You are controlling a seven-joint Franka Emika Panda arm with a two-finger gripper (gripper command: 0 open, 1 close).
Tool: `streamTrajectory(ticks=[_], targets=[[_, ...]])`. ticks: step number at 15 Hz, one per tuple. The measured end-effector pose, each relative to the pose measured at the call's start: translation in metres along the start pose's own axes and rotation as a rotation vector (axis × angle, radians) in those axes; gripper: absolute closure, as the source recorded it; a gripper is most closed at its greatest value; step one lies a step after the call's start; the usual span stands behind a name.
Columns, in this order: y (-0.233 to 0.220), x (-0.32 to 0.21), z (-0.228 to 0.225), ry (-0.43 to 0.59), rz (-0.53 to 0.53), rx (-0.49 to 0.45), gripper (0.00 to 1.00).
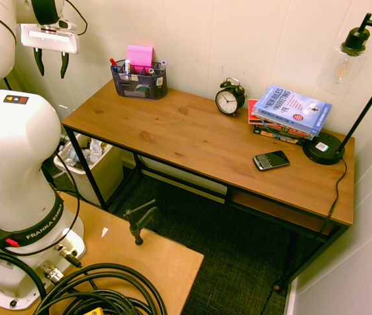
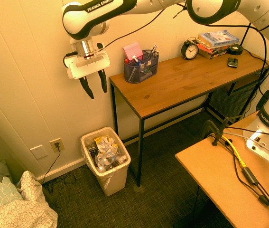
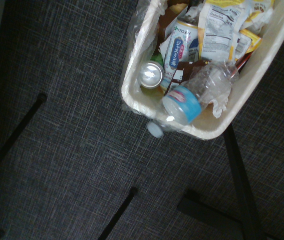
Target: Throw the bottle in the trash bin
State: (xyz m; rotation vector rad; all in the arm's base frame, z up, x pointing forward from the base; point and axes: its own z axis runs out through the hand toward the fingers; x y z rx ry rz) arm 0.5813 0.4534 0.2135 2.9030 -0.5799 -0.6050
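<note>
Bottle let go at the bin, task all but done

From left to right in the second exterior view: the gripper (image 2: 99,95) hangs above the bin (image 2: 114,184), its fingers parted with nothing between them. The bottle (image 3: 186,106), in the wrist view, is over the bin's contents, its cap showing past the rim; whether it has settled, I cannot tell. Right of these stands the desk (image 2: 172,84). Release looks done; what remains, I judge, is confirming the bottle lies fully inside.
</note>
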Motion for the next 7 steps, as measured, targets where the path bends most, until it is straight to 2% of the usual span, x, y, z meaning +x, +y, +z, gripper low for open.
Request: streamTrajectory(ticks=[2,4,7], targets=[[0.000,0.002,-0.002,0.008,0.006,0.014,0.00],[0.000,0.007,-0.018,0.054,0.033,0.069,0.00],[0.022,0.000,-0.083,0.166,0.075,0.173,0.00]])
